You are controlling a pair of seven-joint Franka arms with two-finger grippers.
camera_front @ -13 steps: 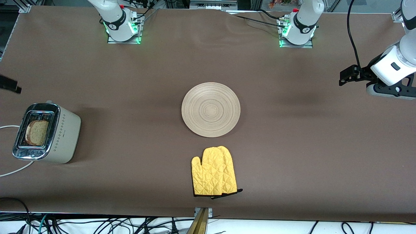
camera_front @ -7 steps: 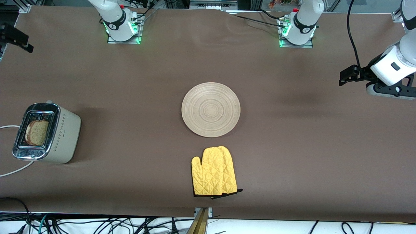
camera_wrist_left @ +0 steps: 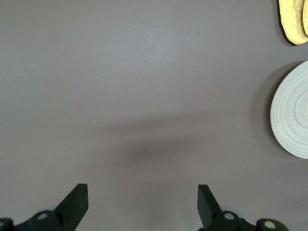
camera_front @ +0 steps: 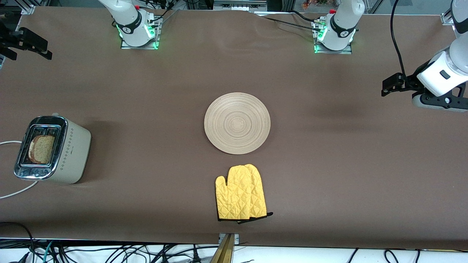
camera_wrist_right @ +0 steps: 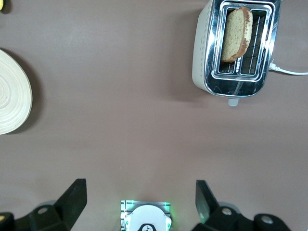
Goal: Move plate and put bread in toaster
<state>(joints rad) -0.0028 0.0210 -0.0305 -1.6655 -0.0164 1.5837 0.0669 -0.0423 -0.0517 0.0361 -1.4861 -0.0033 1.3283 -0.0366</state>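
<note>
Brown cloth-covered table (camera_front: 329, 164) under plate (camera_front: 237, 123), toaster (camera_front: 53, 149), yellow mitts (camera_front: 240, 193).

One plate (camera_front: 237, 123) sits at the center of the frame, the only one on the tabletop (camera_front: 329, 164). One toaster (camera_front: 53, 149) at the middle of the frame's edge by the right arm's base side, with two slots on top. One slice of bread (camera_front: 41, 148) stands in one of those slots; the other slot looks bare. Two yellow mitts lie lower center, below the plate. Two arms are up, so two claws: the left claw (camera_wrist_left: 143, 204) and the right claw (camera_wrist_right: 140, 201), each with two fingers. One white cord (camera_front: 16, 190) trails from the toaster.
</note>
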